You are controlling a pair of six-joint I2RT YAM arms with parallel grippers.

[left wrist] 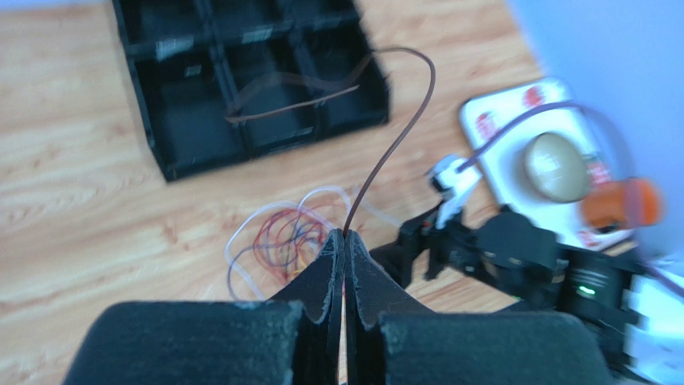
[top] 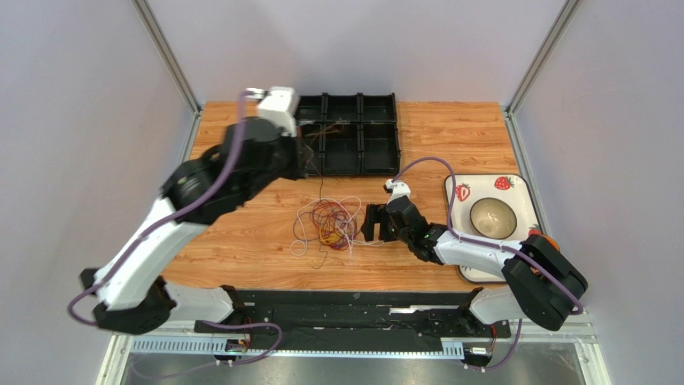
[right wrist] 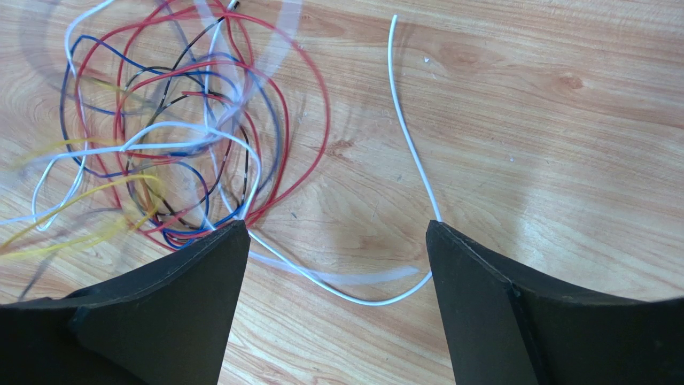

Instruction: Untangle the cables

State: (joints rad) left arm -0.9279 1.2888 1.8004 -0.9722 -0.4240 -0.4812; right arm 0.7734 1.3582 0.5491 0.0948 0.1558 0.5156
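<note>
Top external view: the cables (top: 327,224) lie tangled mid-surface, by the near edge. The left fingers (left wrist: 345,253), pressed together, pinch a dark cable (left wrist: 401,128) that runs across compartments of the tray (top: 396,136) at the far edge. The right fingers (top: 372,223) stand spread just right of the tangle, a white cable (right wrist: 409,144) looping between them. A bowl (top: 492,216) sits on the right-edge plate (top: 522,188)

Red, blue, white, yellow and black cables (right wrist: 201,136) lie ahead-left of the black right gripper (right wrist: 337,228); the black left gripper (left wrist: 345,241) pinches a brown cable (left wrist: 433,84).
</note>
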